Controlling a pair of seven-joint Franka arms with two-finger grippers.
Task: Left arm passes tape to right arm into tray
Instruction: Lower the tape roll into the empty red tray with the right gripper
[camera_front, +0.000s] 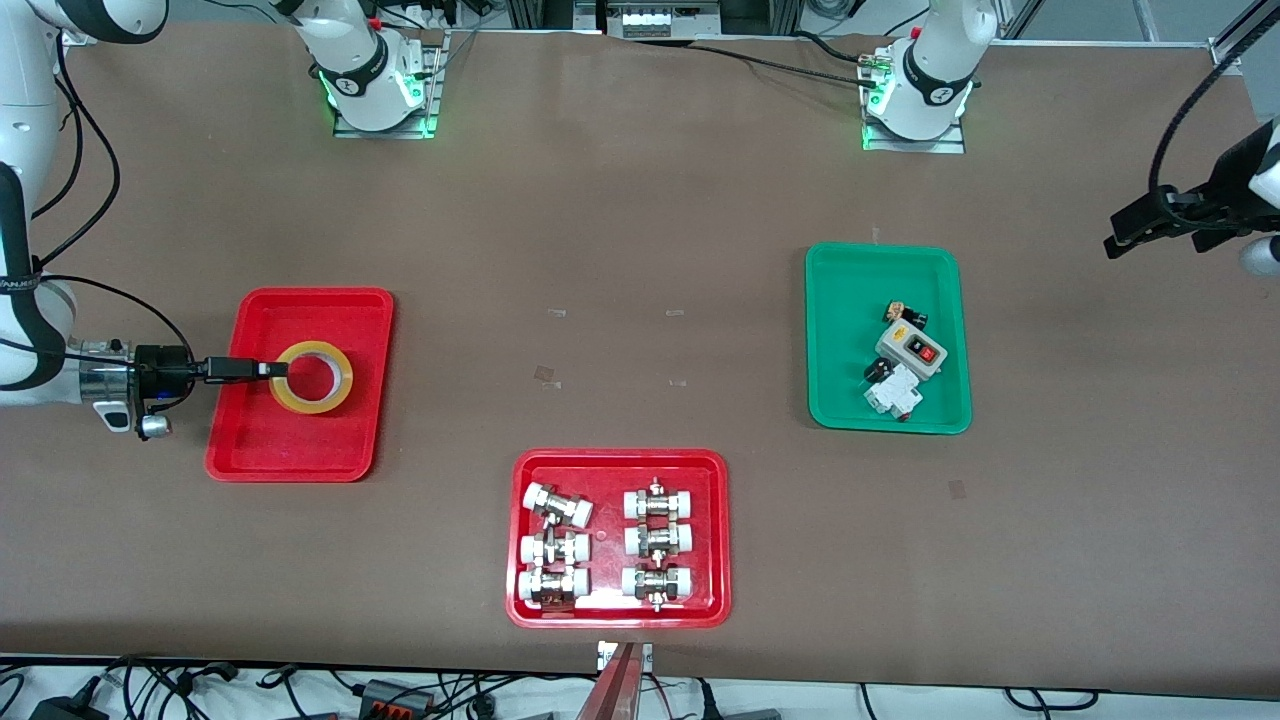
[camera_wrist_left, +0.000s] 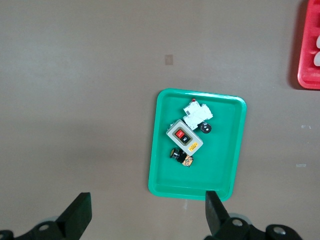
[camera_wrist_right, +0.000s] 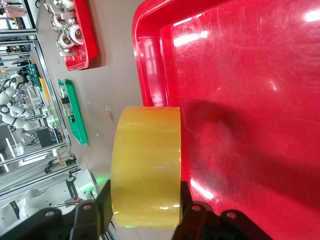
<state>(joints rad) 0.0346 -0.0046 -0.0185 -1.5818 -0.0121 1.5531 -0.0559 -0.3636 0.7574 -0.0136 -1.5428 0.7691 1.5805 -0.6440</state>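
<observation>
The yellow tape (camera_front: 311, 377) is held level, low over the floor of the red tray (camera_front: 300, 445) at the right arm's end of the table. My right gripper (camera_front: 276, 370) reaches in sideways and is shut on the roll's wall. In the right wrist view its two fingers (camera_wrist_right: 106, 201) press the flat faces of the tape (camera_wrist_right: 146, 160), with the tray (camera_wrist_right: 240, 100) floor close under it. I cannot tell whether the roll touches the floor. My left gripper (camera_front: 1135, 228) hangs high at the left arm's end, open and holding nothing (camera_wrist_left: 147, 207).
A green tray (camera_front: 835, 410) holding a switch box and small electrical parts lies toward the left arm's end; it also shows in the left wrist view (camera_wrist_left: 165, 175). A second red tray (camera_front: 618, 462) of white-and-metal pipe fittings lies mid-table, nearest the front camera.
</observation>
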